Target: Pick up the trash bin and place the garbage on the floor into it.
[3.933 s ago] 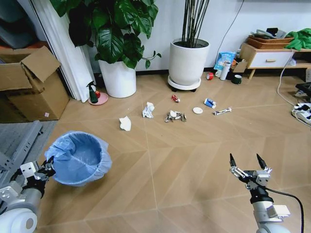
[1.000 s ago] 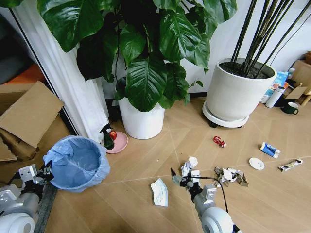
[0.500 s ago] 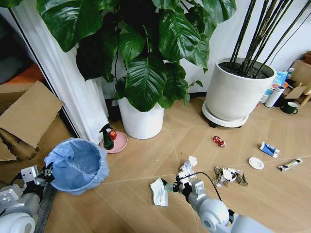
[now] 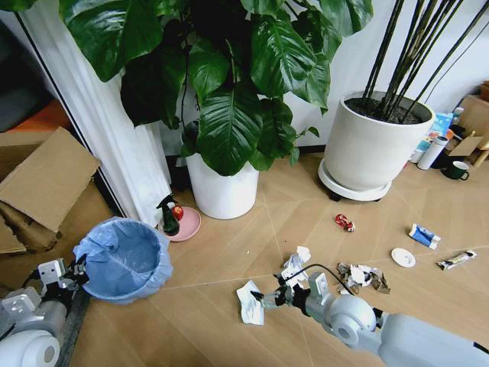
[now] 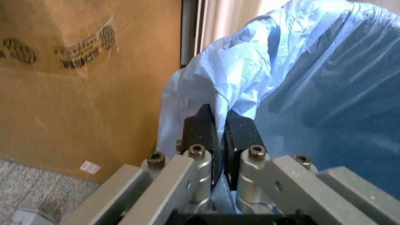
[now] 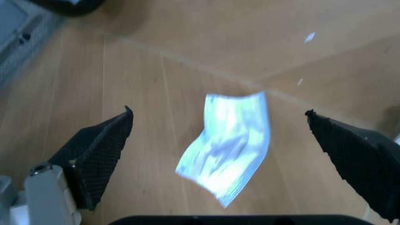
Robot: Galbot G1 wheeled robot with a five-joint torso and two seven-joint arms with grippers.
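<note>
On the wooden floor (image 4: 229, 329) in front of the robot, a flat white tissue (image 4: 249, 303) is lying just beside the right gripper (image 4: 269, 297). The right gripper is reaching low over the floor with its fingers (image 6: 93, 152) spread wide apart, and it is holding nothing. In the right wrist view the same tissue (image 6: 230, 146) is sitting between the two spread fingers but a little beyond their tips, not touching them. A second crumpled tissue (image 4: 296, 263) is lying near the right arm, on the side toward the plants. Farther to the right, a crumpled metallic scrap (image 4: 361, 277), a crushed red can (image 4: 344, 222), a white round lid (image 4: 403, 257), a blue-white wrapper (image 4: 422, 235) and a small tube (image 4: 456, 260) are lying spread out on the floor. On the robot's left, the trash bin (image 4: 122, 258) with its light-blue bag is staying close to a cardboard box (image 4: 46, 183). The left gripper (image 4: 75, 271) is pinching the near rim of the bin. In the left wrist view its black pads (image 5: 201, 133) are squeezing tight on the blue bag (image 5: 300, 75) folded over the rim. A spray bottle (image 4: 168, 215) on a pink dish (image 4: 188, 223) is standing just behind the bin, in front of a big white planter (image 4: 223, 191).
</note>
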